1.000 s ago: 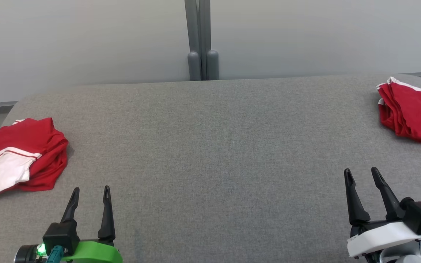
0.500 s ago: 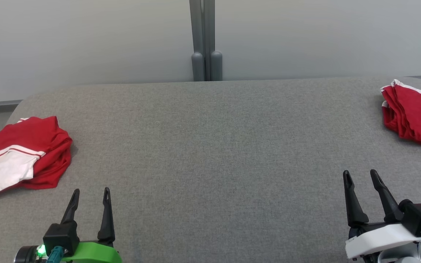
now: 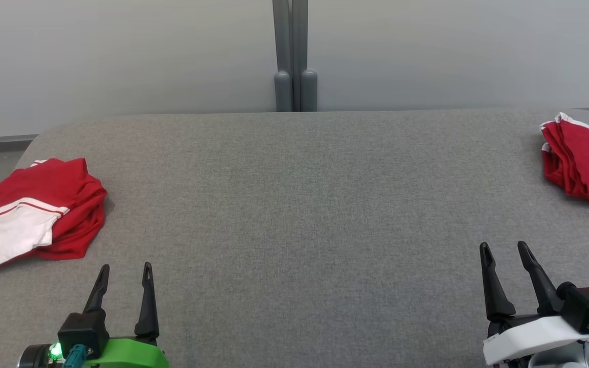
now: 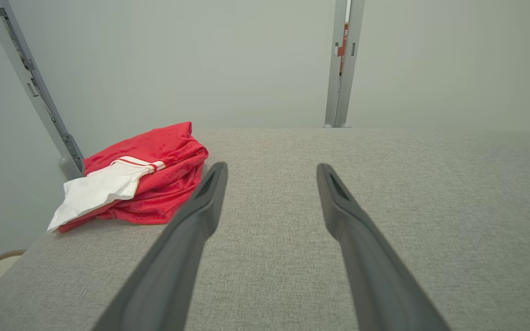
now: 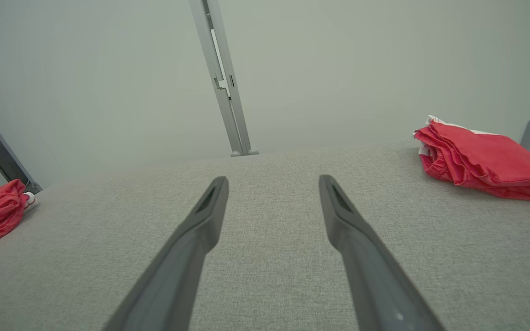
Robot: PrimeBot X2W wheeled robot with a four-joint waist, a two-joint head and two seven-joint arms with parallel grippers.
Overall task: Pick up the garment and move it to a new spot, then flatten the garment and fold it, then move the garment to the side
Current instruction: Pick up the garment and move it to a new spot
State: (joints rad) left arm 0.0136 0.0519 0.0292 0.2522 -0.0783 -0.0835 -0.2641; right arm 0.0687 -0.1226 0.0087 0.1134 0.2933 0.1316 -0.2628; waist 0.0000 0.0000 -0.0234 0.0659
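A grey worktop (image 3: 294, 204) is spread across the middle and lower frame of the head view. A crumpled red and white garment (image 3: 64, 199) is seen at its left edge, and a folded red garment (image 3: 586, 163) at its right edge. The left claw (image 3: 126, 268) is held apart and empty at the lower left, near the red and white garment. The right claw (image 3: 504, 247) is held apart and empty at the lower right.

Bright, even, diffuse light, faint soft shadows, sharp focus, wide-angle stretching at wrist-view edges.
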